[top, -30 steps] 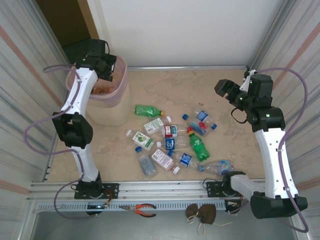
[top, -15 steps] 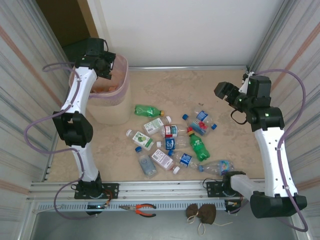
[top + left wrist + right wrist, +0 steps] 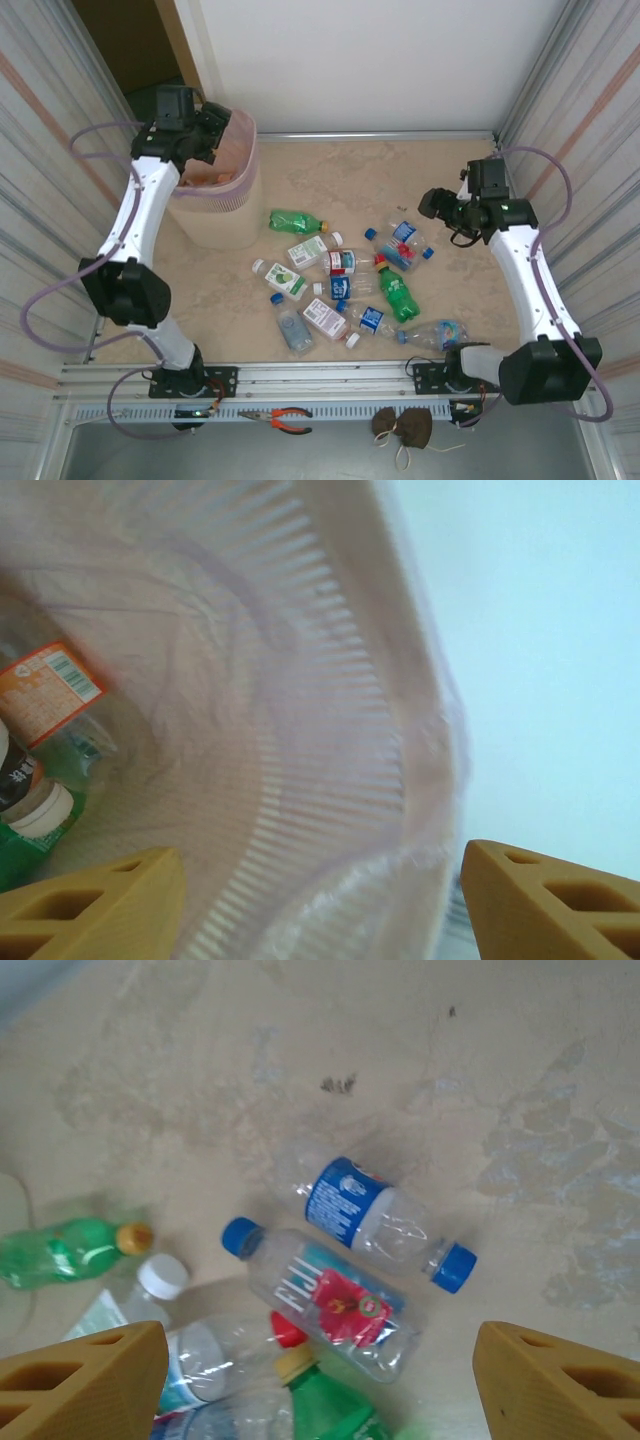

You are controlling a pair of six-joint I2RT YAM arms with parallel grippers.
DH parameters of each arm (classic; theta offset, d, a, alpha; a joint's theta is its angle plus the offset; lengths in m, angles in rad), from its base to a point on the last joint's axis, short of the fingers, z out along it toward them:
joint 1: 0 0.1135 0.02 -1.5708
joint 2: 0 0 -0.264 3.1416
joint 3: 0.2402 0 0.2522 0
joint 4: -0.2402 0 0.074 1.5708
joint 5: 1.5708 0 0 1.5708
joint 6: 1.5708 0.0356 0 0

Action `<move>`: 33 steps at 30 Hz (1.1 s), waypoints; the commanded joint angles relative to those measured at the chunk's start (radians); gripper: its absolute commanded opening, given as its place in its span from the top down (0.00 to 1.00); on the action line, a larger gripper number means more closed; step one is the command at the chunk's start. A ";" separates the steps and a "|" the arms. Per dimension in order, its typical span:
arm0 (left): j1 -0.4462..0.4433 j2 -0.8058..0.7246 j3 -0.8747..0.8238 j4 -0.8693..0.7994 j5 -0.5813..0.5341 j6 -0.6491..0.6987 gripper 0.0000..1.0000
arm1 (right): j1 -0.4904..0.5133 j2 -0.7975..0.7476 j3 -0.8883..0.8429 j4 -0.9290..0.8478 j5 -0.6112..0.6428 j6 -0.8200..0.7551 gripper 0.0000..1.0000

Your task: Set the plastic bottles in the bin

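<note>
Reaching for: the next of the plastic bottles (image 3: 345, 285), as I judge it. The right gripper (image 3: 435, 203) hangs over the right end of the heap on the table (image 3: 330, 165).
Right jaws: spread wide, with nothing between them.
Left jaws: also parted wide and empty. The left gripper (image 3: 318, 900) sits over the mouth of the bin (image 3: 215, 225).
Bin: far left of the table, with a pink liner over the rim. A few binned bottles (image 3: 40, 710) lie at the bottom.
Best target: the blue-labelled bottle (image 3: 385, 1222). It lies flat at the heap's edge, with bare table beyond it, just beside the flower-labelled bottle (image 3: 325, 1300).
Approach: I want to turn the wrist so the jaws straddle the body across its width, then come down over the label, not the cap.
Grip: I'd close gently, since thin plastic will likely dent or squirt out.
Lift: I'd go straight up before swinging left, so the neighbours aren't dragged.
Progress: about a dozen bottles are on the table, so I judge the task far from done.
</note>
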 commanded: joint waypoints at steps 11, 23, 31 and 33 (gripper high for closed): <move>-0.007 -0.259 -0.270 0.195 0.190 0.308 0.27 | 0.147 0.438 0.146 -0.010 0.100 -0.393 0.22; 0.006 -0.375 -0.391 0.187 0.169 0.301 0.27 | 0.174 0.728 0.323 -0.028 0.135 -0.440 0.22; 0.007 -0.383 -0.397 0.174 0.166 0.299 0.26 | 0.159 0.821 0.381 -0.044 0.178 -0.443 0.24; 0.006 -0.383 -0.397 0.170 0.165 0.298 0.26 | 0.143 0.831 0.388 -0.047 0.175 -0.440 0.24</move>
